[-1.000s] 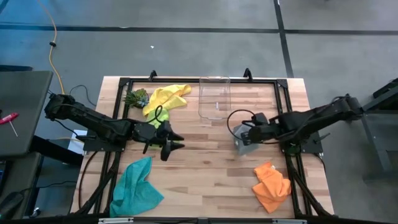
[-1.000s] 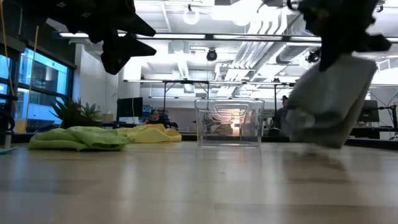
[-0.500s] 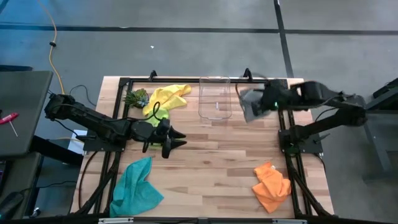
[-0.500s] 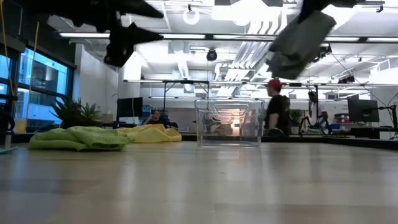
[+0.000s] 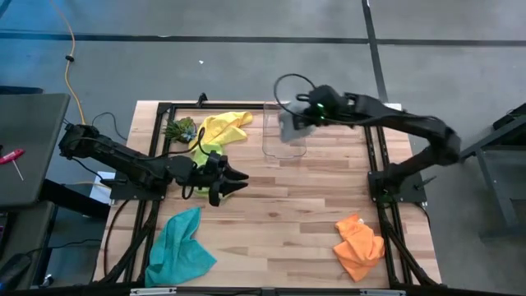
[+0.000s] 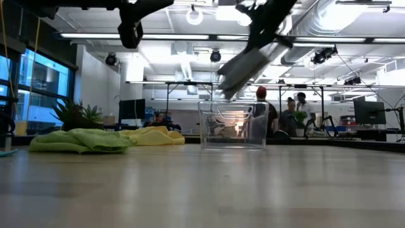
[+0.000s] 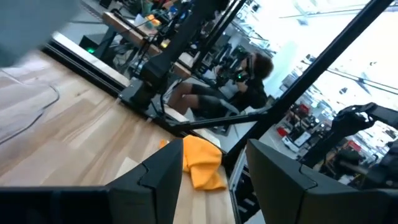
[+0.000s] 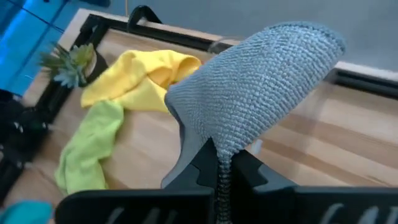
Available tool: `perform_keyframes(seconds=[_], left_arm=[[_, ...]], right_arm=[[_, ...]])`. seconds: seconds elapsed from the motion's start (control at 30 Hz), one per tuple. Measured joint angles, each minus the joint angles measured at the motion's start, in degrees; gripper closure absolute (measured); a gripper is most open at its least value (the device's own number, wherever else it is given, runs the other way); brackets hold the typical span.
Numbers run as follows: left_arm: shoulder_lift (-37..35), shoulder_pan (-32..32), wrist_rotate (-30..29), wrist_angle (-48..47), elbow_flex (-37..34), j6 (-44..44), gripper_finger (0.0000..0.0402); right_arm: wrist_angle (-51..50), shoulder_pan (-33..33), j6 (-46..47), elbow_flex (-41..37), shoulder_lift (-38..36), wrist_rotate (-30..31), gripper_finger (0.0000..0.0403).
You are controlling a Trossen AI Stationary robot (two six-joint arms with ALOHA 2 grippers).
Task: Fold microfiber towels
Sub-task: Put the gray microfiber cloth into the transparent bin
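My right gripper is shut on the grey towel and holds it in the air over the clear plastic box at the table's far edge. My left gripper hovers open and level over the table's left middle, with nothing between its fingers. The yellow towel and the lime green towel lie crumpled at the far left. The teal towel lies at the near left and the orange towel at the near right. My right gripper pinches a bunched part of the grey towel between its two fingers. The fingers slant down from the table's right. The towel is lifted clear and sticks out past the fingertips as a thick folded bundle, slanting down above the box.
A small green leafy clump sits at the far left corner. A black frame runs along the table's edges. People stand in the room behind the box. Bare wood shows across the table's middle.
My right gripper has swung from the table's right middle up and toward the far edge and the left, carrying the grey towel clear of the table to above the clear box. My left gripper has tipped upward to level and risen slightly, staying open.
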Motion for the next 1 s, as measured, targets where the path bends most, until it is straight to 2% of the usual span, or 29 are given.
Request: perform_keyframes(seconds=[0.1,0.27,0.63,0.77,0.9,1.0], left_arm=[[0.0,-0.4,0.0,0.0,0.0,0.0,0.0234],[0.0,-1.3,0.1,0.0,0.0,0.1,0.0234],[0.0,-1.8,0.1,0.0,0.0,1.0,0.0234],[0.0,-1.8,0.1,0.0,0.0,1.0,0.0234],[0.0,-1.8,0.1,0.0,0.0,1.0,0.0234],[0.0,-1.8,0.1,0.0,0.0,1.0,0.0234]], right_arm=[[3.8,-3.0,1.8,0.0,5.6,-4.4,0.0403],[3.8,-6.1,6.1,0.0,13.1,-9.3,0.0403],[16.2,-5.7,14.1,0.0,18.1,-13.1,0.0403],[9.9,-6.3,12.7,0.0,18.1,-12.9,0.0403],[0.8,-6.7,11.0,0.0,18.0,-9.3,0.0403],[-0.9,-6.6,10.6,0.0,18.2,-9.0,0.0403]])
